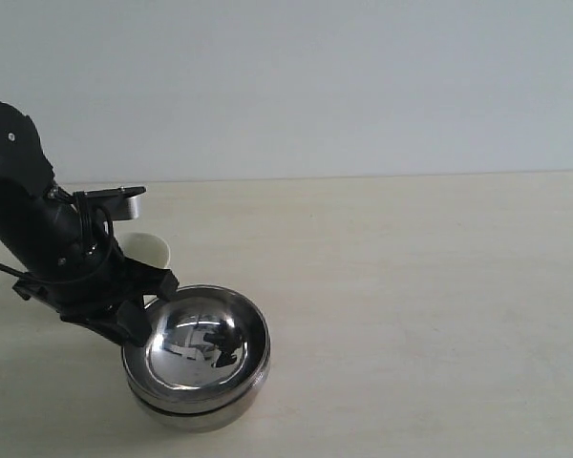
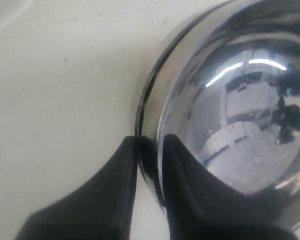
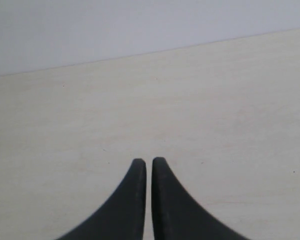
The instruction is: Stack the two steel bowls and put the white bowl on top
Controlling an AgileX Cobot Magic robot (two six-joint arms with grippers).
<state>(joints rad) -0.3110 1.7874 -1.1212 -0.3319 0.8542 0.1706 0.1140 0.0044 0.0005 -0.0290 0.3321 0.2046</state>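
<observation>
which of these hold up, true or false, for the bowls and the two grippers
1. The top steel bowl is nested in the lower steel bowl. True.
2. The white bowl sits on top of the stack. False: it stands on the table behind the left arm.
3. The left gripper has one finger inside and one outside the top steel bowl's rim. True.
4. The right gripper holds a bowl. False: it is shut on nothing, with only table below it.
</observation>
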